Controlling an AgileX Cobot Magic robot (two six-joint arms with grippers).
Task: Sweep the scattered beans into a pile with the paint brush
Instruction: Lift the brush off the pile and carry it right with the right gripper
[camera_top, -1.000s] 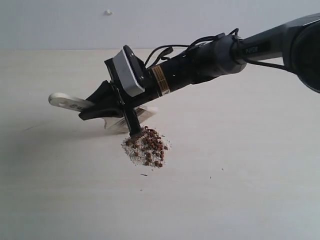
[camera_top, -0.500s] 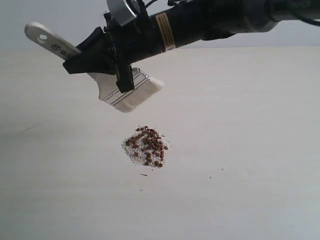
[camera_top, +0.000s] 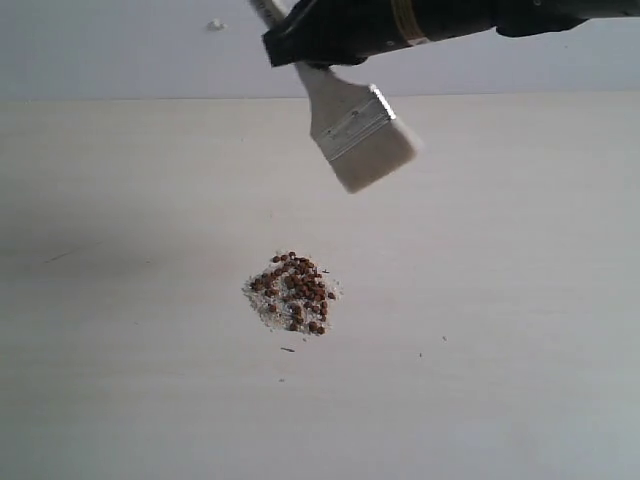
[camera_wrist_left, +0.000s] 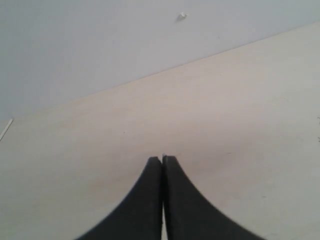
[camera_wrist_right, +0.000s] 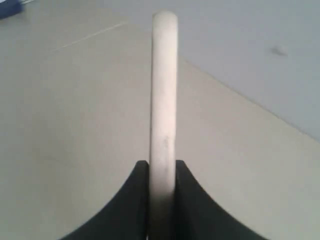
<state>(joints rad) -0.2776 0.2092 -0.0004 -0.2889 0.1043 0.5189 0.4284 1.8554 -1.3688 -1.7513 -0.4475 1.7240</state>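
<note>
Pinching the paint brush (camera_top: 358, 130) — right gripper (camera_wrist_right: 162, 167); pile (camera_top: 292, 292) in exterior view alone; left gripper (camera_wrist_left: 162, 159) pressed closed.

The right end effector (camera_wrist_right: 162, 167), held high, clamps the paint brush (camera_top: 360, 135); the left end effector (camera_wrist_left: 162, 160) is pressed closed.

Probably a robotics lab bench: a bare, pale surface (camera_top: 520, 330) meets a plain grey wall (camera_top: 100, 50) at its far edge. A black robot arm (camera_top: 450, 18) reaches in overhead.
</note>
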